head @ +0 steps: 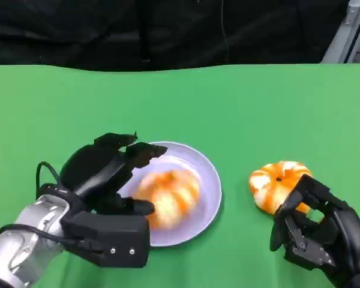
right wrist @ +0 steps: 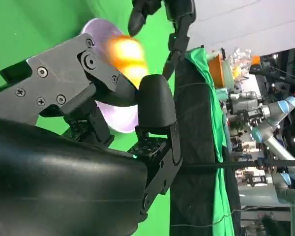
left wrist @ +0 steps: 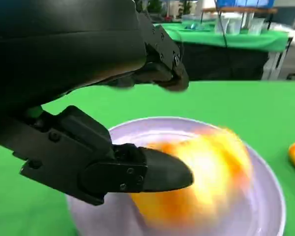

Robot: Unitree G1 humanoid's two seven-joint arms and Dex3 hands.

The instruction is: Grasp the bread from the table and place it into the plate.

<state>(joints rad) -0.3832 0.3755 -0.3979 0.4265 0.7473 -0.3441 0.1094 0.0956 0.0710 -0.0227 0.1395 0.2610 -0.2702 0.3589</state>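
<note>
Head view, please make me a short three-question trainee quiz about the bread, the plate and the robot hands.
1. True or false: the blurred bread lies inside the plate.
2. Which robot hand is beside the bread on the green table: A left robot hand, B right robot hand?
3. Fill in: the plate's colour is pale ____.

Key: 1 true; 2 B; 3 purple.

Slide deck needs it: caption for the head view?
Left hand open over the plate with a blurred bread on it; right hand beside a second bread on the table.
</note>
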